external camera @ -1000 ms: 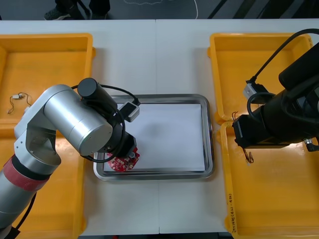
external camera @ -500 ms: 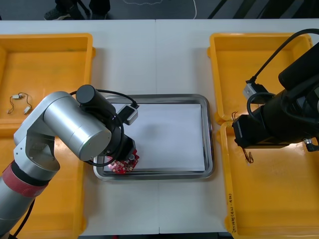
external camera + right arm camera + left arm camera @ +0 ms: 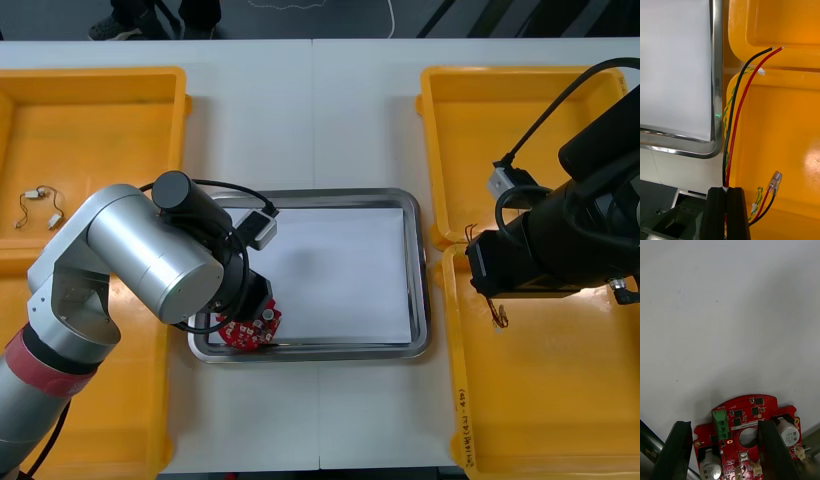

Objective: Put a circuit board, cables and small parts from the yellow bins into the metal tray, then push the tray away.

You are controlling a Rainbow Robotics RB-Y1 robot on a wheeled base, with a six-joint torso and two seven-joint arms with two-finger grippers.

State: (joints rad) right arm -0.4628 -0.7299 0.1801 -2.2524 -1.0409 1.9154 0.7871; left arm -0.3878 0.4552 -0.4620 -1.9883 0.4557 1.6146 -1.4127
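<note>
1 item has reached its destination. Across the last 1 second, we see the left arm draw its elbow toward the near edge of the table and settle the round red circuit board (image 3: 250, 328) into the near left corner of the shiny metal tray with the white inside (image 3: 420, 270). The board now lies flat on the white surface, just inside the rim. It shows slightly more from under the wrist than in the picture from 0.5 seconds before.

The left gripper (image 3: 724, 427) stands directly over the board. Its 2 black fingers are spread wide. 1 sits just outside the board's edge, and the other lies across the board beside its central hole. We judge the grip to be released, since the board rests on the tray and nothing is pinched between the fingers.

The right gripper (image 3: 727, 191) holds the same position in all 3 front pictures. It waits above the near right yellow plastic bin (image 3: 782, 131), just beside the tray's near right corner. Its fingers are closed together on a black and red wire pair (image 3: 733, 112), which runs out from between them across the seam between the 2 right bins.

For the task, this means the circuit board step is done. We expect the left arm must lift clear before the wire pair can enter the tray. Further bin items and the final push remain.
</note>
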